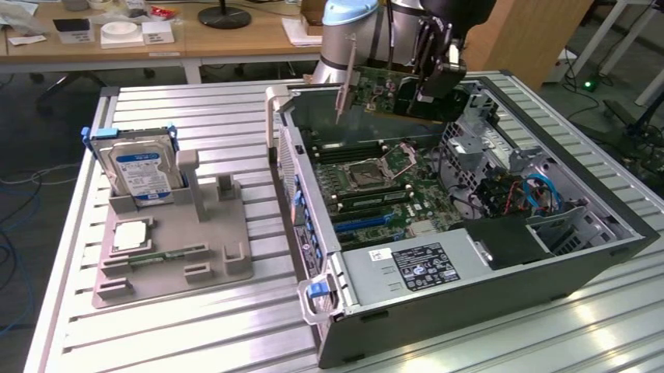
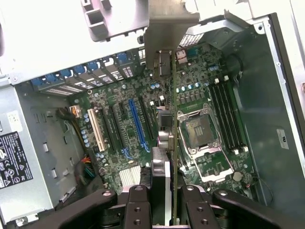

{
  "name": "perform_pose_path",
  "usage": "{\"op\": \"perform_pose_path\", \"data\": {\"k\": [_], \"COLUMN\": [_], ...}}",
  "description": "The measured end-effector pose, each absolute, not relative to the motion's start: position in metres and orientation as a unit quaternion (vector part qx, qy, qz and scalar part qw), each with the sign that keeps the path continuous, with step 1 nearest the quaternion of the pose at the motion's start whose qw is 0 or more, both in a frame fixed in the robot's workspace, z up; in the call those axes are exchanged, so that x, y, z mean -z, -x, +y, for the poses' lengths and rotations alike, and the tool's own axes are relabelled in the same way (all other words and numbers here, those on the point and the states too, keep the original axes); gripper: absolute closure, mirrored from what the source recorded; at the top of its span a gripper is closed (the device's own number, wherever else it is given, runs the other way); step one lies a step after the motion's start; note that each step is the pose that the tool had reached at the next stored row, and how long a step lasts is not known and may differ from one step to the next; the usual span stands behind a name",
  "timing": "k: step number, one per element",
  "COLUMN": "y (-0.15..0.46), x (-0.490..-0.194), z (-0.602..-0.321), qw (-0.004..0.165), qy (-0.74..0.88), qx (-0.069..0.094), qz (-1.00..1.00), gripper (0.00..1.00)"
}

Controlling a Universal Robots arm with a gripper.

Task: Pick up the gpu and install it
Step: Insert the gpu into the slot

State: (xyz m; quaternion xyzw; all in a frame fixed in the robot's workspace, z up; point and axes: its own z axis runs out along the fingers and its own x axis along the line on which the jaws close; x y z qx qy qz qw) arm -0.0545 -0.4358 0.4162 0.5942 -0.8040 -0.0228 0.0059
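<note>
**A:** The gripper [image 1: 417, 92] is seen high over the open computer case [image 1: 581, 233]. Its fingers [image 2: 138, 207] are closed in on the gpu [image 1: 375, 87], which is held on edge between them.

**B:** That is confirmed from the wrist view. The gpu [image 2: 162, 174] is pinched at one end by the gripper [image 2: 164, 205], and its metal bracket [image 2: 164, 28] is carried at the far end, turned toward the case's rear wall.

**A:** Clear air is seen between the card's lower edge and the motherboard [image 1: 374, 183]. Nothing is touched.

**B:** Under the card the expansion slots [image 2: 114, 129] are laid out, a long blue slot [image 2: 137, 123] among them. The processor socket [image 2: 202, 133] is found just to the other side of the card's line, with the memory slots [image 2: 226, 114] beyond it.

**A:** Inside the case, the power supply [image 1: 421, 268] is packed into the near corner. Cables [image 1: 524, 194] are bundled toward the exterior view's right.

**B:** Out on the slatted table [image 1: 207, 334], a grey fixture [image 1: 207, 268] is set well apart from the gripper, at the exterior view's left. A hard drive [image 1: 142, 172] is stood upright in it and a memory stick [image 1: 166, 255] is laid flat.
</note>
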Motion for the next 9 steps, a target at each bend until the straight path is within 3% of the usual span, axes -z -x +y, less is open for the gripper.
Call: {"op": "perform_pose_path", "data": {"k": [9], "y": [0.0545], "x": [-0.4161], "z": [-0.4373], "qw": [0.006], "qy": [-0.625], "qx": [0.022], "qz": [-0.780], "gripper": [0.71]}}
